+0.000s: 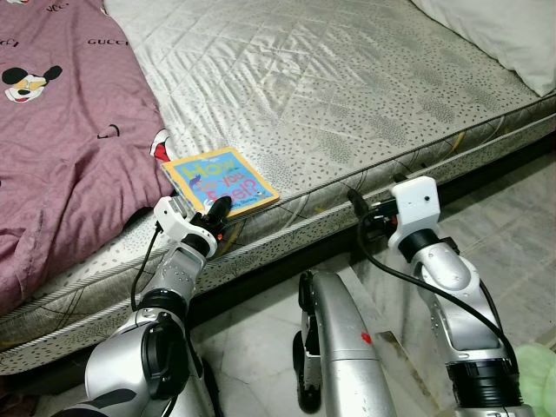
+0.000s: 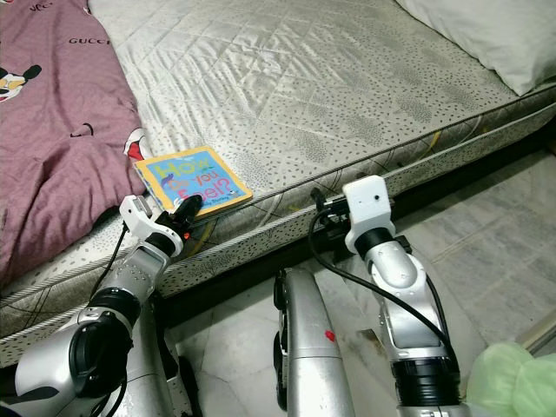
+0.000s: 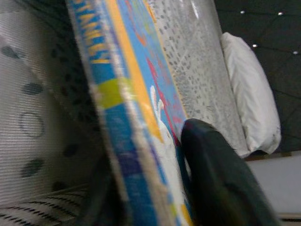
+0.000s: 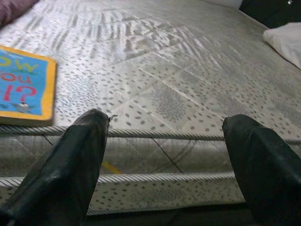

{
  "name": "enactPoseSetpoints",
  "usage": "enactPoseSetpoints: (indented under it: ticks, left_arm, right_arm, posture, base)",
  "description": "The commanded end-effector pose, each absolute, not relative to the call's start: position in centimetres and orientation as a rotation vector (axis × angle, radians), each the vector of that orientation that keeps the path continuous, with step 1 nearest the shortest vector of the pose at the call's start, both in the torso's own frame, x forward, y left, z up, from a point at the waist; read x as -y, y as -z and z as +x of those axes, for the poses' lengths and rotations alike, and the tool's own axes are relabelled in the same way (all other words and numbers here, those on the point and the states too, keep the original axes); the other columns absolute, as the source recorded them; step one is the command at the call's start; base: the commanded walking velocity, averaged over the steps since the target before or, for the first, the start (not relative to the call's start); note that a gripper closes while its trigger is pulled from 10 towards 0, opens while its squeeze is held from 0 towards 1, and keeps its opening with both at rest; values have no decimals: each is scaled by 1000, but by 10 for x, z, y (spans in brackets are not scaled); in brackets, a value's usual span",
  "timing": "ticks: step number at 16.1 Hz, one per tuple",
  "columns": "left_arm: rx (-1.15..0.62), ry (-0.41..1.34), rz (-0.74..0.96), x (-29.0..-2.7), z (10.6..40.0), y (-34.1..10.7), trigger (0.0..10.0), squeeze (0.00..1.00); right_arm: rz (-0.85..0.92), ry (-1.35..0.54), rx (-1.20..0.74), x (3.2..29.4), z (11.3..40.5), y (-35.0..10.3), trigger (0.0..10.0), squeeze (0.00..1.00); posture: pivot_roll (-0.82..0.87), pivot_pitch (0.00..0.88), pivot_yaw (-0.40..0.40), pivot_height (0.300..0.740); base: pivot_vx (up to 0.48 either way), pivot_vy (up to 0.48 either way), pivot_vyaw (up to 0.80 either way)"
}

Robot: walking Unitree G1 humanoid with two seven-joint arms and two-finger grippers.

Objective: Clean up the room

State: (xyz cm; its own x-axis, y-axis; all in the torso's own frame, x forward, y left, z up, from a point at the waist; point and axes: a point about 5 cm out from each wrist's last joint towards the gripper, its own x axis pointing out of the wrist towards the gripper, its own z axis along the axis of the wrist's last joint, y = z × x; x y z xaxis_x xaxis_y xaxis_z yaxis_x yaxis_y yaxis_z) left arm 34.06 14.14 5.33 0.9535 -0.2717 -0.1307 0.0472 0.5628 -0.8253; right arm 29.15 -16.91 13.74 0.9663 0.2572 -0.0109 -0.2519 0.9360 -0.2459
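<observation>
Fingers of left gripper pinch the near corner of the book: one black finger lies on the cover, other under the edge, per left wrist view. Book lies flat on mattress right at its front edge, beside the blanket. Cover is blue w/ orange-yellow border, big coloured letters; "How" and "you" readable, rest of title unclear. Thick board-type book, spine striped blue/green w/ yellow letters, too blurred to read.

Right gripper has fingers spread wide, nothing between them, held just off the mattress side, well right of the book. White wrist block, black cable looped below it.

Mattress: pale silvery quilted fabric, diamond stitching, small dark speckle print, corded piping along edge. Blanket: mauve-pink, soft, rumpled, printed "GUCCI" in black plus cartoon mouse face w/ glasses. White pillow at far right corner. Floor is pale marbled tile. Something light-green, fuzzy at lower right.
</observation>
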Motion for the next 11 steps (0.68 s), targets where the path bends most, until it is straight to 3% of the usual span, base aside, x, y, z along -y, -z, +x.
enactPoseSetpoints:
  ticks: [1,8,9,10,11]
  left_arm:
    - [-236,203,-970,-141,344,-59,0,0]
    - [-194,164,-869,-150,345,-61,0,0]
    - [-195,166,-866,-151,345,-61,0,0]
    - [-196,157,-856,-155,345,-61,0,0]
    - [-195,151,-850,-157,345,-61,0,0]
  right_arm:
    - [-249,-257,24,169,293,-137,10000,0]
    - [-157,-240,10,162,294,-130,10000,0]
    - [-153,-243,13,160,294,-129,10000,463]
    - [-137,-246,17,158,294,-129,10000,1000]
    - [-130,-248,19,157,295,-128,10000,1000]
  posture:
    - [-232,84,-37,492]
    - [-204,70,-15,492]
    - [-200,68,-11,492]
    - [-192,63,-5,492]
    - [-192,62,-4,492]
  base:
    - [0,0,0]
    - [0,0,0]
    - [0,0,0]
    - [0,0,0]
    - [0,0,0]
